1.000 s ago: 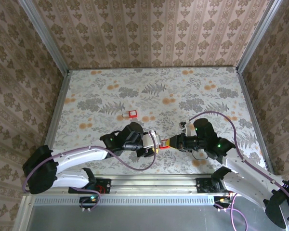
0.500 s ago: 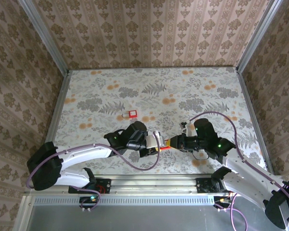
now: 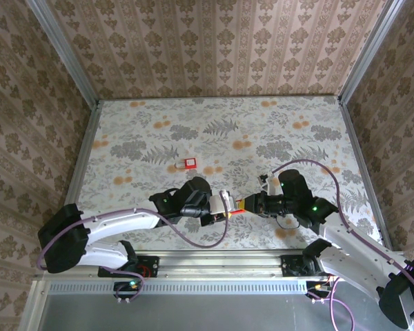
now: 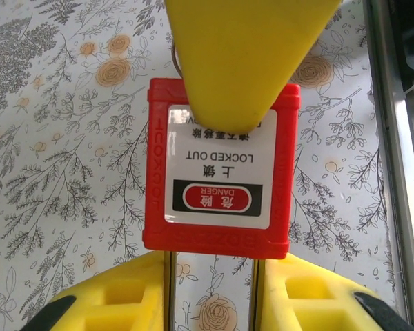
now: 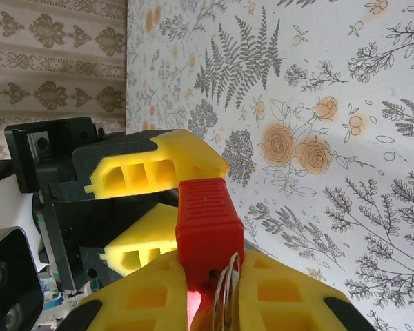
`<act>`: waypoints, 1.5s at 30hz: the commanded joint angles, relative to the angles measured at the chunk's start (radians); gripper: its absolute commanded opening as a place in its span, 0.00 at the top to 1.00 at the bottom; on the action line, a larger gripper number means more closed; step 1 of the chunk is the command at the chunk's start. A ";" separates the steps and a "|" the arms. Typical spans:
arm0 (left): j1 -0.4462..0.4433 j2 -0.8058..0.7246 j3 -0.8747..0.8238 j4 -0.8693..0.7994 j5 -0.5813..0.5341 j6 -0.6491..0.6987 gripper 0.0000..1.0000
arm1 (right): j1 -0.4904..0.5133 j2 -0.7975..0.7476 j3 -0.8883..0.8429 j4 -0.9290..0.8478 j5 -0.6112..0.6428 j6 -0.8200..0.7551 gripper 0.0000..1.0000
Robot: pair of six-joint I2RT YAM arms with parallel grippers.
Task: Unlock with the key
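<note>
padlock (image 3: 233, 205) from above: red, held between left gripper (image 3: 219, 207) and right gripper (image 3: 248, 204), which meet tip to tip near the front of the table (image 3: 276, 124). a small red-and-white square (image 3: 189, 163) lies well apart, further back

left wrist: my left fingers (image 4: 110, 303) are closed on the shackle end. both shackle legs (image 4: 167, 283) run between them into the red body. the label reads locked out / danger. a yellow finger of the right gripper covers the keyed end, with a bit of key ring (image 4: 174, 58) beside it

right wrist: my right fingers (image 5: 145, 296) are closed at the keyed end, and the key ring hangs in the gap between them. the key itself is hidden; i judge it is what they pinch, and that it sits in the keyway

progress: lock braced at both ends, key apparently inserted. the shackle looks seated, so the lock is not yet released as far as i can tell. left to do: turn the key, pull the shackle free
</note>
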 commanded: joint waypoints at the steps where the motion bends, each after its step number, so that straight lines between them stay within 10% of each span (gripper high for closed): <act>1: 0.023 -0.035 -0.050 -0.108 -0.167 0.008 0.87 | -0.015 -0.039 0.034 -0.045 -0.047 -0.017 0.92; 6: 0.023 -0.071 -0.067 -0.102 -0.173 0.013 0.83 | -0.024 -0.039 0.032 -0.045 -0.053 -0.018 0.93; 10: 0.020 -0.073 -0.055 -0.074 -0.106 0.000 0.42 | -0.025 -0.037 0.028 -0.031 -0.061 -0.012 0.93; 18: -0.014 -0.043 -0.001 -0.049 -0.058 -0.002 0.19 | -0.025 -0.028 0.018 -0.002 -0.074 0.001 0.93; 34: -0.052 0.073 0.128 0.001 0.001 -0.010 0.21 | -0.025 -0.013 0.012 0.021 -0.082 0.015 0.92; 45: -0.064 0.128 0.172 0.005 0.015 -0.006 0.50 | -0.024 -0.017 -0.003 0.023 -0.082 0.018 0.93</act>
